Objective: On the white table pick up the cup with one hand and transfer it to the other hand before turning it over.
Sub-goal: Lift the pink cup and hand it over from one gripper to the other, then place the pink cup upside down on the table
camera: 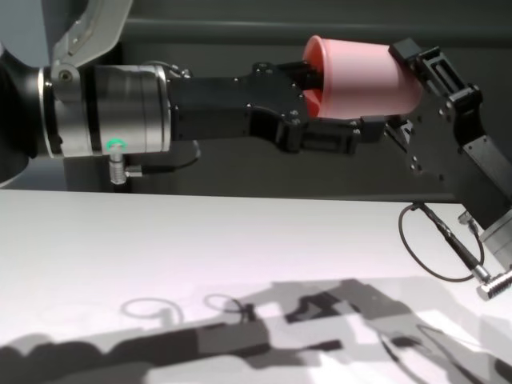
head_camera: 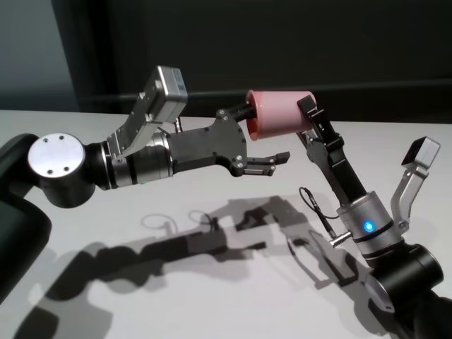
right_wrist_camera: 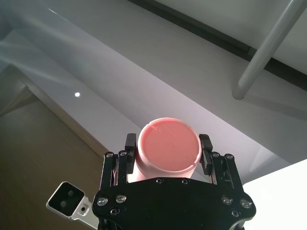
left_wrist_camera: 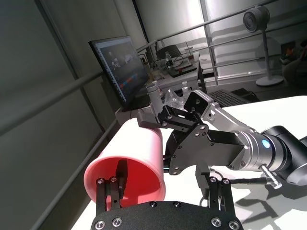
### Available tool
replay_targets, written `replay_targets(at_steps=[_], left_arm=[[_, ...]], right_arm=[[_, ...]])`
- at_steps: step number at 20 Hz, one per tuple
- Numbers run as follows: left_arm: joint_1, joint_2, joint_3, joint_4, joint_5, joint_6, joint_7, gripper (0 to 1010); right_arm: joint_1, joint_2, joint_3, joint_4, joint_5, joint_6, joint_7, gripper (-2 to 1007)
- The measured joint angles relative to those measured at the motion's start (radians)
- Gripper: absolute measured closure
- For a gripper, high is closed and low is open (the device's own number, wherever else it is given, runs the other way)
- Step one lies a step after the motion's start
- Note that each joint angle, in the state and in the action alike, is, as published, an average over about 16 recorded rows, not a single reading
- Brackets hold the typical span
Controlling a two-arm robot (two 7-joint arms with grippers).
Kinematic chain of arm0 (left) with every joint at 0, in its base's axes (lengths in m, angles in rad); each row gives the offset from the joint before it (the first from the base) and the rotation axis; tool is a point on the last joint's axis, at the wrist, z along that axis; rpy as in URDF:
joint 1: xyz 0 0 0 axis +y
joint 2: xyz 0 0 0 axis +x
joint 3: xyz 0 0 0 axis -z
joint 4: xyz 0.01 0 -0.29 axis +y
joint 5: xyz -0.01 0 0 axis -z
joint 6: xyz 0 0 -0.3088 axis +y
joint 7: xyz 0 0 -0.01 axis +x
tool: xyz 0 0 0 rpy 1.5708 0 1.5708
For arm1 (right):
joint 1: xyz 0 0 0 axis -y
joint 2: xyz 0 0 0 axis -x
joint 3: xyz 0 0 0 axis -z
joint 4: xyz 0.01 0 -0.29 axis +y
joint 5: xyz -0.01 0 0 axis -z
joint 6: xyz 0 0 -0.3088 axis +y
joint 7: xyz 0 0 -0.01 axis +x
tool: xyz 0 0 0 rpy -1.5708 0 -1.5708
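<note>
In the head view the right gripper [head_camera: 305, 119], rising from the near right corner, clamps the cup [head_camera: 279, 113] by its narrow end, holding it on its side in the air above the white table [head_camera: 176, 282]. The left gripper [head_camera: 263, 135] reaches in from the left with jaws spread wide, one finger inside the cup's mouth, the other below it. The left wrist view shows a finger [left_wrist_camera: 121, 178] inside the open rim, not pressing the wall. In the right wrist view two pads [right_wrist_camera: 205, 153] squeeze the cup's sides near its flat base. The chest view shows the cup [camera: 364, 76] lifted well clear of the table.
</note>
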Motion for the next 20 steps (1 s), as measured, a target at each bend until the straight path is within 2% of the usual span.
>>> replay_targets(at_steps=[5, 10, 16, 20], left_arm=[[0.019, 0.030, 0.000, -0.024, -0.011, -0.004, 0.015, 46], [0.056, 0.074, -0.011, -0.067, -0.023, 0.002, 0.058, 9], [0.132, 0.120, -0.050, -0.130, -0.037, 0.032, 0.158, 7], [0.195, 0.131, -0.090, -0.168, -0.047, 0.058, 0.251, 7]], right_arm=[[0.000, 0.000, 0.000, 0.000, 0.000, 0.000, 0.000, 246], [0.000, 0.000, 0.000, 0.000, 0.000, 0.000, 0.000, 246], [0.000, 0.000, 0.000, 0.000, 0.000, 0.000, 0.000, 246], [0.000, 0.000, 0.000, 0.000, 0.000, 0.000, 0.000, 246]])
